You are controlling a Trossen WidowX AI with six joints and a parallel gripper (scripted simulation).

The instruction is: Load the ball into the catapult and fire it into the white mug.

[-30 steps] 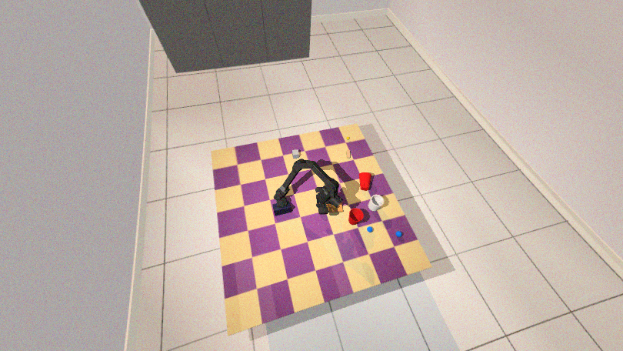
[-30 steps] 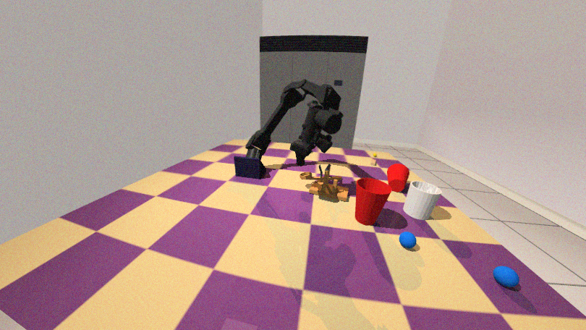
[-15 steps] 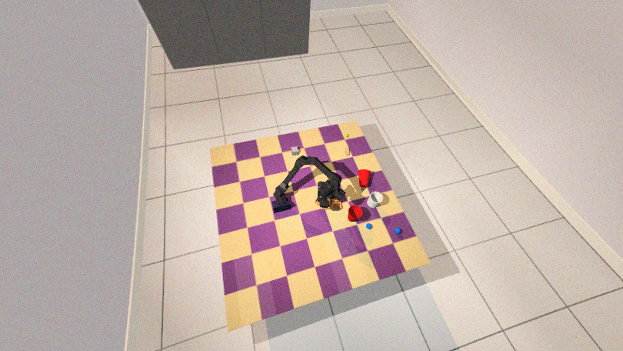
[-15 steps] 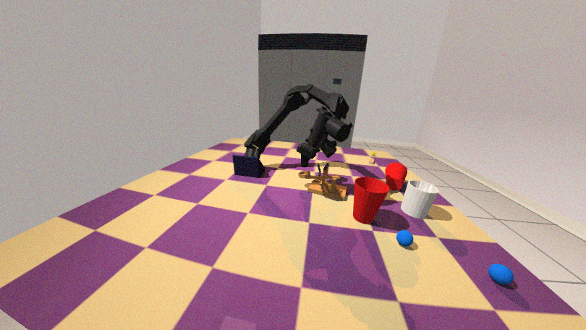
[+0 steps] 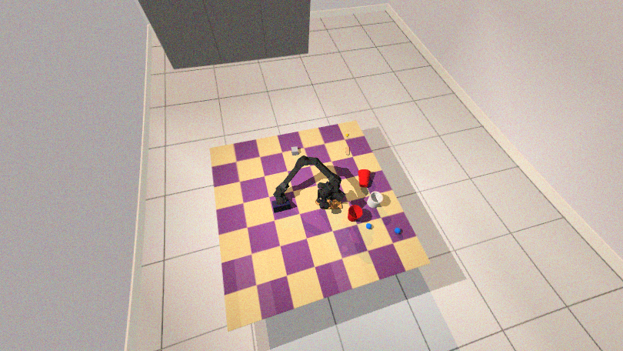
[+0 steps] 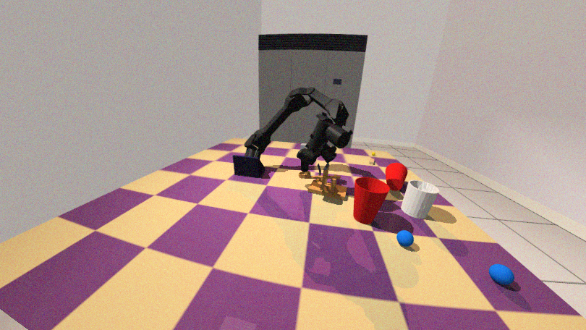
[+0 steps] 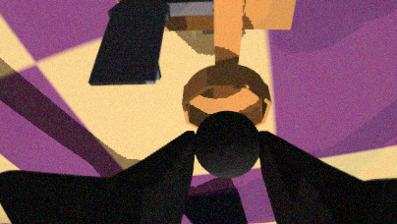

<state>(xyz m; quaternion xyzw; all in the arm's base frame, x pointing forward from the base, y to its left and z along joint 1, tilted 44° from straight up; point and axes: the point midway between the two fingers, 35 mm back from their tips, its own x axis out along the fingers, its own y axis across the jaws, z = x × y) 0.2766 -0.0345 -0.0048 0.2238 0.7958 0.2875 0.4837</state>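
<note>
In the wrist view the dark ball [image 7: 227,144] is gripped by the hand [image 5: 323,206] [image 6: 304,169] [image 7: 226,139] at the rim of the catapult [image 5: 334,204] [image 6: 326,189] [image 7: 228,36]'s cup, and if released off-centre, it could be spilled beside it.

Out on the purple-and-cream checkered surface [image 5: 263,237] [image 6: 254,245] [image 7: 324,88], an upright red cup [image 5: 354,212] [image 6: 369,200] with its mouth open upward, near a blue ball [image 5: 368,225] [image 6: 405,238], and farther toward the edge another blue ball [image 5: 397,230] [image 6: 500,274], well apart from the first. Over on the side nearer the big dark grey cabinet [image 5: 239,30] [image 6: 311,90], a second red cup [image 5: 364,178] [image 6: 395,176], a small pale block [image 5: 347,150] [image 6: 372,161], a tiny yellow object [image 5: 347,135] [image 6: 372,153] near one corner and, well apart from these, a little grey cube [image 5: 294,150] [image 6: 303,145]. All around, pale floor tiles [image 5: 187,174] [image 6: 512,221] with dark joints, and plain light walls [image 5: 65,152] [image 6: 123,82] beyond.
</note>
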